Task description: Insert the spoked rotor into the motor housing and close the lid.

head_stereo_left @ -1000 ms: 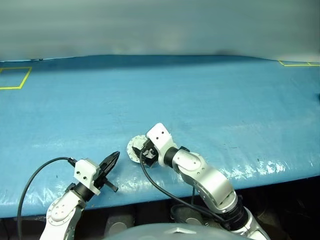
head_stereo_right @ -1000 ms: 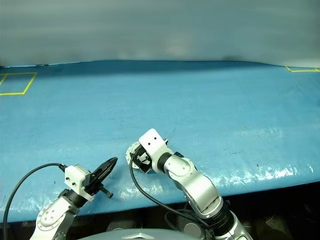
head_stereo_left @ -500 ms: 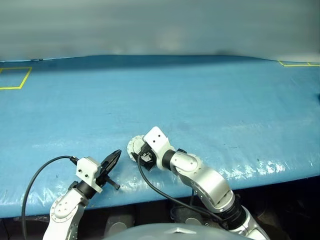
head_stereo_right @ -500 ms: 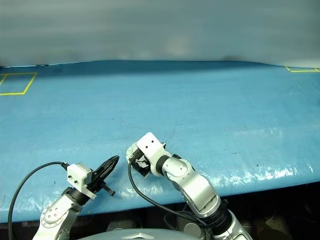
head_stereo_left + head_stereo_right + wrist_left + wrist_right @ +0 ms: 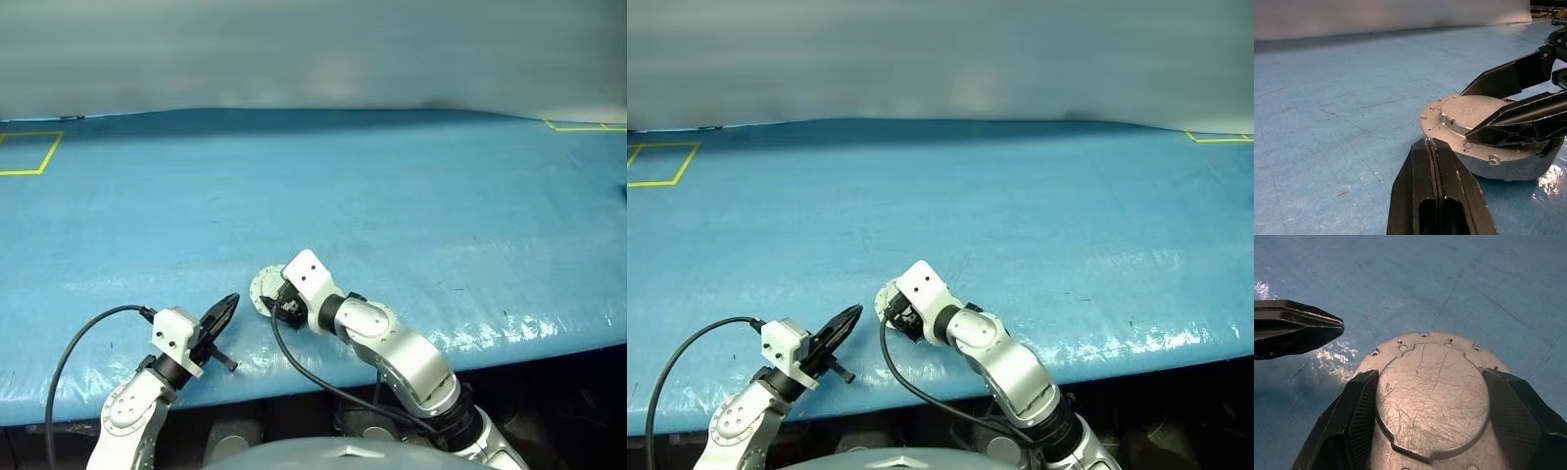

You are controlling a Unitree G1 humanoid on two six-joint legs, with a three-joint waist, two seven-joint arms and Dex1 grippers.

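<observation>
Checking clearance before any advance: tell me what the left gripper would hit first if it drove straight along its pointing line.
Most likely the lid closing the motor housing, just ahead of the shut left gripper; the right gripper straddles it. Depth is uncertain.

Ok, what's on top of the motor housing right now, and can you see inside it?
The lid sits on top of the motor housing, plain scratched face up, with the right pincer straddling it. The lid covers the inside, so the rotor can't be seen.

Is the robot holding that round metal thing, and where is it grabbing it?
The right gripper straddles the lid on the motor housing, one finger at each side; a firm grip can't be told. The shut left gripper holds nothing.
</observation>
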